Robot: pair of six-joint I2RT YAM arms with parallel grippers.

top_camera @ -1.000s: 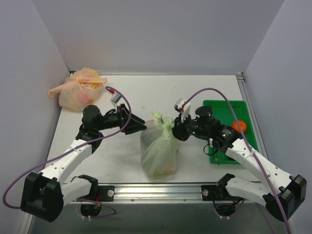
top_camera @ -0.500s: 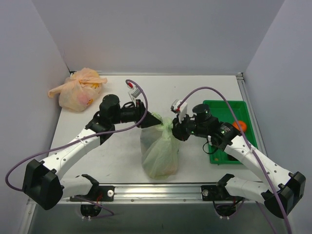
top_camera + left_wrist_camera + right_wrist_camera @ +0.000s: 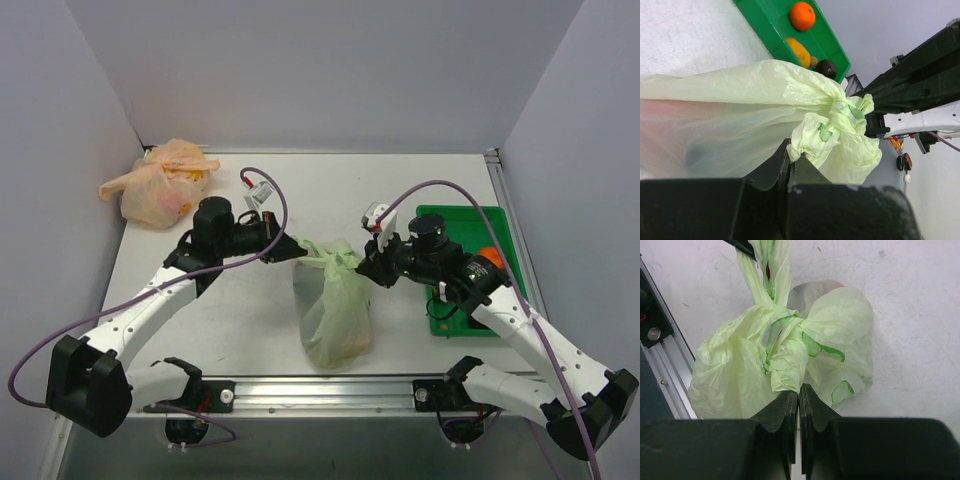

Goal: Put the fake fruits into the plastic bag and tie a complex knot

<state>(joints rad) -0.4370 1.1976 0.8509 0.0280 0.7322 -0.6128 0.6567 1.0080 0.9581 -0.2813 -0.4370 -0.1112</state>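
The pale green plastic bag (image 3: pixel 332 305) stands at the table's middle, its handles twisted into a knot (image 3: pixel 341 258). My left gripper (image 3: pixel 291 250) is shut on the handle end left of the knot, which shows as crumpled film (image 3: pixel 812 135) at its fingertips. My right gripper (image 3: pixel 366 266) is shut on the other end (image 3: pixel 785 372), right of the knot. Both ends are drawn sideways, away from each other. Fake fruits show only dimly through the film (image 3: pixel 345 347). An orange (image 3: pixel 802 15), an orange-yellow piece (image 3: pixel 799 51) and a dark one (image 3: pixel 826 67) lie in the green tray (image 3: pixel 765 22).
The green tray (image 3: pixel 455 212) sits at the right side of the table, under my right arm. A peach-orange tied bag (image 3: pixel 160 185) rests at the back left corner. White walls close the table's sides and back; a metal rail (image 3: pixel 320 392) runs along the front.
My left gripper swung in from the left, shut on the bag's free handle end and drew it leftward. My right gripper stayed shut and shifted slightly right, drawing the knot's ends apart.
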